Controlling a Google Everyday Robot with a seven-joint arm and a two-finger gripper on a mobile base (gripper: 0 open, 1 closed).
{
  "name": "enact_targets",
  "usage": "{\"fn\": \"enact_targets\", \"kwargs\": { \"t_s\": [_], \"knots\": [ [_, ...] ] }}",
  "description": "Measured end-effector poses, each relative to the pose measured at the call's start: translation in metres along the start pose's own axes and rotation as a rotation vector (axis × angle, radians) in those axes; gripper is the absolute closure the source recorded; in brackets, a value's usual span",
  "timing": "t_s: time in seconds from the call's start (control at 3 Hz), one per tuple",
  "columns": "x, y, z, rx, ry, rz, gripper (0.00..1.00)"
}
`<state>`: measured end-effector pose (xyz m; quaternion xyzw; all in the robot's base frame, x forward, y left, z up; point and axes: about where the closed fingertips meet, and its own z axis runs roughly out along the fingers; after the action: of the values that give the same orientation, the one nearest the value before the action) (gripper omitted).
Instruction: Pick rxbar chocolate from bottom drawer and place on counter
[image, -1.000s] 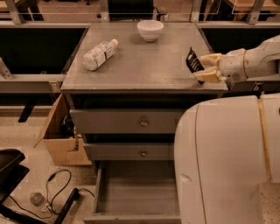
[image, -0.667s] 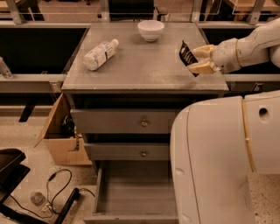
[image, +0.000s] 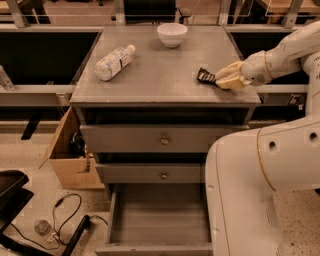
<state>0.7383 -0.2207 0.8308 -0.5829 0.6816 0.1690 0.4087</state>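
Gripper (image: 220, 80) at right side of counter (image: 160, 87), pinched shut on rxbar chocolate (image: 203, 76) (dark wrapper, words too small to read). Bar sits low, right at counter top. Bottom drawer (image: 160, 220) pulled open. White-label bottle (image: 114, 62) lies at left, bowl (image: 172, 34) at back.

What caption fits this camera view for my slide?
Gripper holds the rxbar chocolate at the edge of the counter; bottom drawer open.
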Motion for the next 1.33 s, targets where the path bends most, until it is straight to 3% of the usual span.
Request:
{"fn": "enact_targets", "kwargs": {
  "t_s": [0.33,0.67,1.0,1.33],
  "knots": [
    [0.0032,-0.0041,-0.0005,-0.007,0.007,0.015,0.99],
    [0.0032,-0.0041,-0.0005,-0.007,0.007,0.015,0.78],
    [0.0032,-0.0041,-0.0005,-0.007,0.007,0.015,0.46],
    [0.0032,-0.0041,-0.0005,-0.007,0.007,0.015,0.22]
  ]
}}
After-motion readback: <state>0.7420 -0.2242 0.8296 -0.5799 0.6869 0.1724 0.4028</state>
